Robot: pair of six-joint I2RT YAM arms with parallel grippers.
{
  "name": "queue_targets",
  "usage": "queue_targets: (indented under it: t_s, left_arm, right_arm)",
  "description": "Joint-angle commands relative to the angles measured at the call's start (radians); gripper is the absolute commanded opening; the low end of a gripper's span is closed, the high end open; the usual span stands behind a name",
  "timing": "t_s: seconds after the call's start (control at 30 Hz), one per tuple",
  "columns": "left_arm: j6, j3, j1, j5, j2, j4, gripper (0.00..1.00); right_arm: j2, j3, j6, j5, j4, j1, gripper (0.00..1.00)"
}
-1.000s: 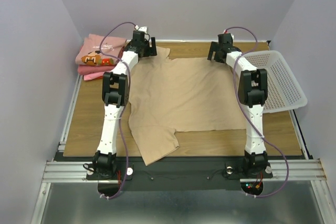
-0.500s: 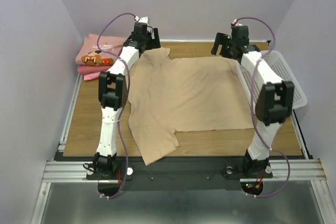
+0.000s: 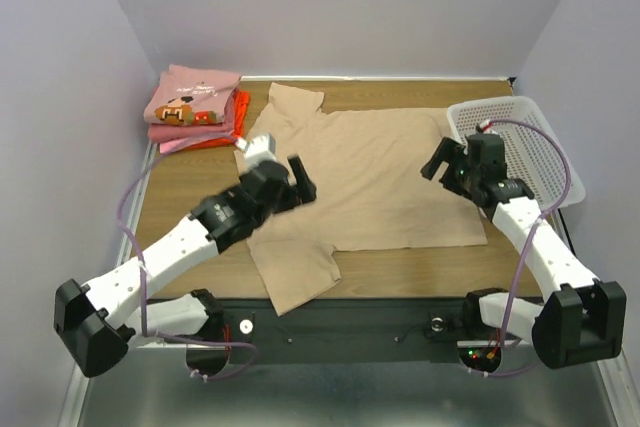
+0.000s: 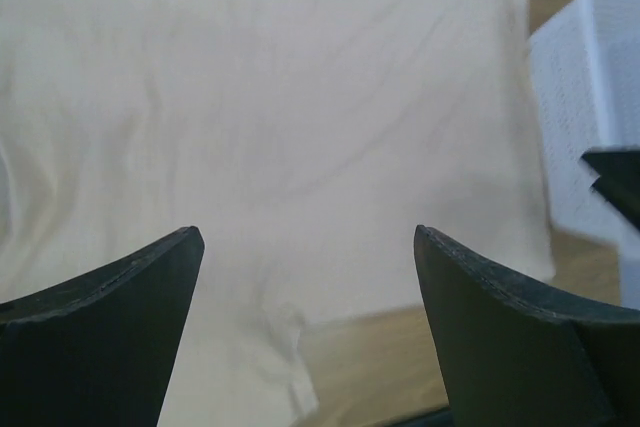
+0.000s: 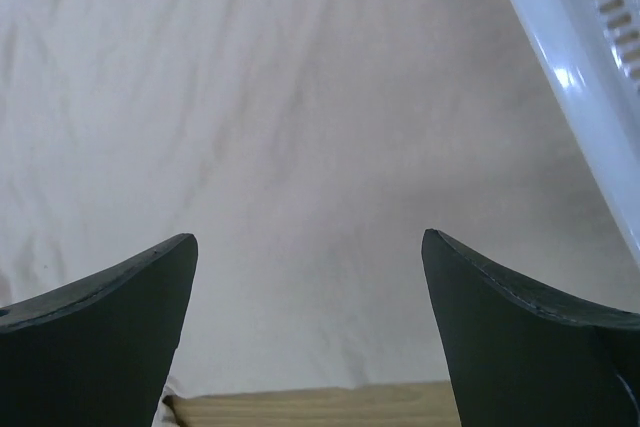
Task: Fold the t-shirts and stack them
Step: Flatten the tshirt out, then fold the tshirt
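Both arms have drawn back from the far edge of the table [image 3: 180, 197], where half a second ago you had them reaching over the top of the tan t-shirt [image 3: 370, 177]; the shirt now lies spread flat across the middle of the table, one sleeve pointing to the far edge and the other hanging over the near edge. Your left gripper [image 3: 303, 179] hovers over the shirt's left half with its fingers [image 4: 120, 297] spread wide and nothing between them, only pale cloth [image 4: 300, 97] beneath. Your right gripper [image 3: 440, 162] hovers over the shirt's right edge, just beside the white mesh basket [image 3: 540, 147], its fingers [image 5: 110, 297] likewise parted and empty above the cloth [image 5: 300, 97]. The basket's rim [image 5: 580, 47] shows at the upper right of the right wrist view and its wall [image 4: 580, 127] at the right of the left wrist view. At the far left corner sits a folded stack: the dusty pink graphic t-shirt [image 3: 190, 97] on top, an orange-red t-shirt [image 3: 238, 109] showing beneath it
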Motion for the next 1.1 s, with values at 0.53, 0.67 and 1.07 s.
queue_targets:
  t_s: [0.53, 0.67, 1.07]
  left_arm:
    - [-0.705, -0.397, -0.621, 0.242, 0.018, -0.462, 0.97]
    - [-0.729, -0.384, -0.621, 0.204, 0.065, -0.462, 0.94]
    - [-0.745, -0.403, -0.561, 0.102, 0.132, -0.37, 0.68]
  right_arm:
    - [-0.116, -0.187, 0.078, 0.102, 0.01, 0.004, 1.0]
    - [-0.113, -0.189, 0.079, 0.105, 0.009, 0.006, 1.0]
    - [-0.106, -0.193, 0.076, 0.1, 0.009, 0.006, 1.0]
